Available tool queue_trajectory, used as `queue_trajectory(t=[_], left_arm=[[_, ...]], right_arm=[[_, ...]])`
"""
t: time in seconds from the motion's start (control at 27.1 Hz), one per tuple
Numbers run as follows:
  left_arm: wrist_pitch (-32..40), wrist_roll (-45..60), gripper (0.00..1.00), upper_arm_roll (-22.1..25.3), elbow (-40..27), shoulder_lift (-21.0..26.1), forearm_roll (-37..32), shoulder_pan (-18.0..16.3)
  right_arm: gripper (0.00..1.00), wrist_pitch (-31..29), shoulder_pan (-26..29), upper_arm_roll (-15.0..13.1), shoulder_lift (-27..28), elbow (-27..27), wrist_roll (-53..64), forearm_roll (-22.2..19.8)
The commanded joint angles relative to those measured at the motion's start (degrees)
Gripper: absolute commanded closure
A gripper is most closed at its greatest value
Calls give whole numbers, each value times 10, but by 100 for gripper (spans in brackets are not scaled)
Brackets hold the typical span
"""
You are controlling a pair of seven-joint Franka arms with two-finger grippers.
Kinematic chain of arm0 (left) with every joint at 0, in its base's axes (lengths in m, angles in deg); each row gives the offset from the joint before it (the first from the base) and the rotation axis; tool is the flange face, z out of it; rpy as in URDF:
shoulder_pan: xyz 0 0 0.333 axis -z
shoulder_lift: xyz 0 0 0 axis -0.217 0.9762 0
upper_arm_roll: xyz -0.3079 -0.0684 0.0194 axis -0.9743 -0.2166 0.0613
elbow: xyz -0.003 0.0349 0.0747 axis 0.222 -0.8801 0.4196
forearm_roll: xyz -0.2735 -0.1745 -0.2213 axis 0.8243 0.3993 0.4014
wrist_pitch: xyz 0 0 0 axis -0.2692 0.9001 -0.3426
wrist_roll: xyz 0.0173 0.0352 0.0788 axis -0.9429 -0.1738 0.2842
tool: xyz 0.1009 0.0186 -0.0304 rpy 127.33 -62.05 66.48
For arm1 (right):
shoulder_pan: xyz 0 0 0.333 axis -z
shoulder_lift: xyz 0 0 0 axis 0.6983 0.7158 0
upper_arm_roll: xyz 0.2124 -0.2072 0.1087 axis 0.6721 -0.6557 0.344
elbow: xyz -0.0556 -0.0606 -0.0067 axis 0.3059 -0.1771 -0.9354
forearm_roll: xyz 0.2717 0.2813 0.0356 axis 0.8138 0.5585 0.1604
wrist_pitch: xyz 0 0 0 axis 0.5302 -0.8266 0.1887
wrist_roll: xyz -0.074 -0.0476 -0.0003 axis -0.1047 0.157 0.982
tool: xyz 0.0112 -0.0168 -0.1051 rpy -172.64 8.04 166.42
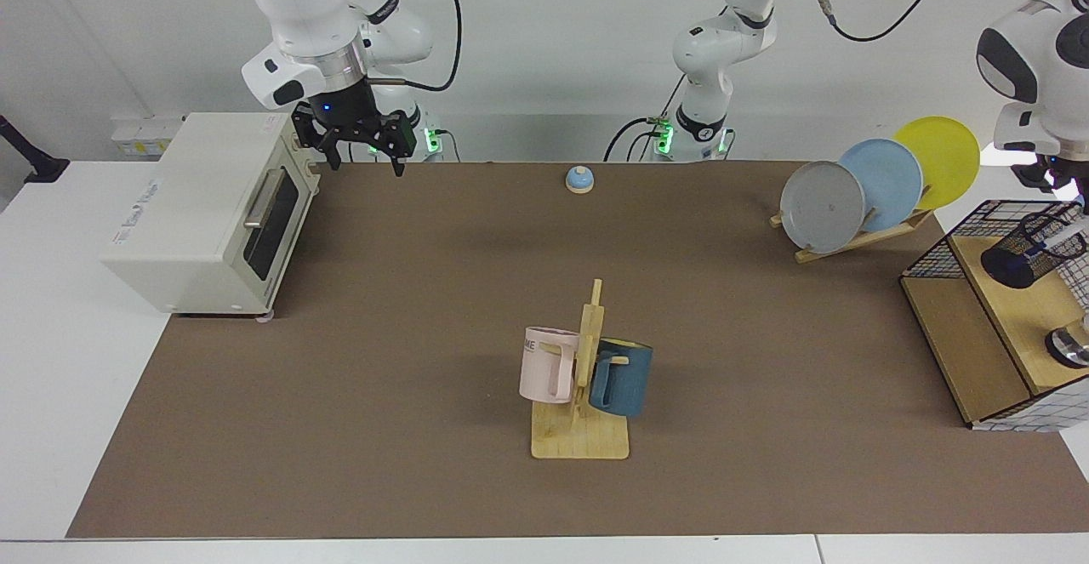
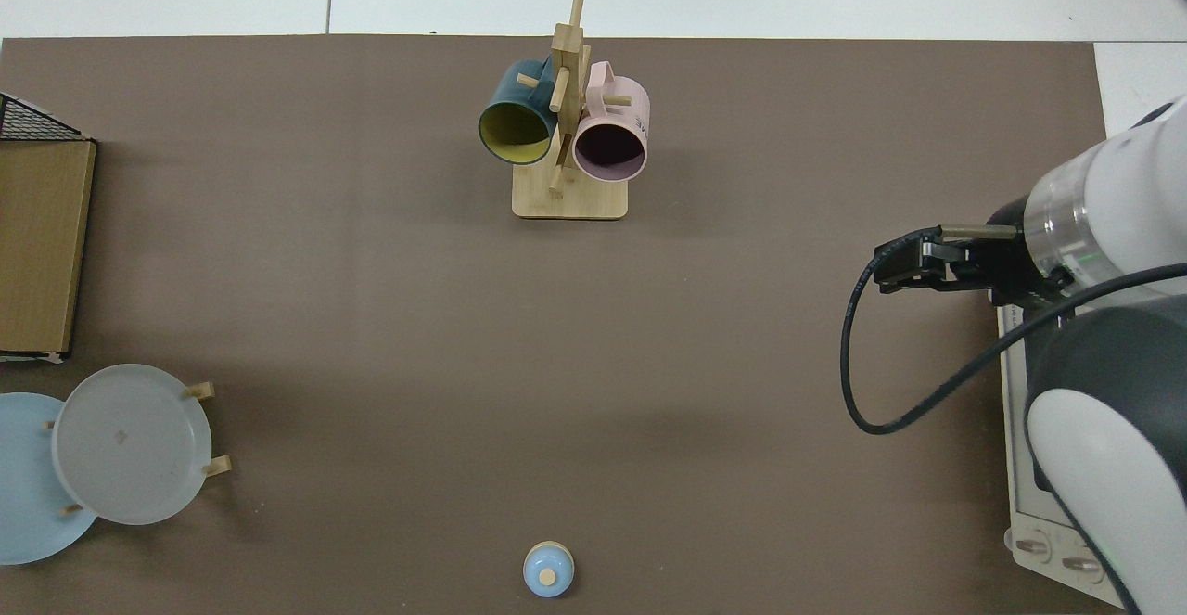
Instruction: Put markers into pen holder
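The broad brown mat of the surface [image 1: 425,317] lies bare mid-field; the right gripper [image 1: 367,149] waits beside the boxy white oven [image 1: 204,211], jaws spread, empty; the left gripper [image 1: 1055,179], jaws unreadable, hangs above the black wire-mesh pen holder [image 1: 1025,253] on the far-right wooden shelf [image 1: 1034,309]; the slim white marker [image 1: 1059,243] leans inside.

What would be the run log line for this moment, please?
marker: in pen holder | left gripper: above holder | right gripper: open, waiting beside toaster oven

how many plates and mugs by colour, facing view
grey plate: 1
blue plate: 1
yellow plate: 1
pink mug: 1
dark blue mug: 1
total: 5
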Motion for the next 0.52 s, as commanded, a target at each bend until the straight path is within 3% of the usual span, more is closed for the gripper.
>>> queue_trajectory(t=[0.0, 0.11, 0.33, 0.48], left_arm=[[13, -2, 11, -2, 15, -16, 51, 5], [15, 4, 1, -13, 32, -16, 80, 5], [48, 101, 0, -28, 36, -34, 154, 7], [90, 184, 0, -32, 35, -54, 184, 36]], right_arm=[[0, -6, 9, 5, -5, 3, -7, 11], [0, -6, 9, 5, -5, 3, -7, 11], [0, -6, 9, 6, -5, 3, -7, 11], [0, -6, 9, 5, -5, 3, -7, 11]])
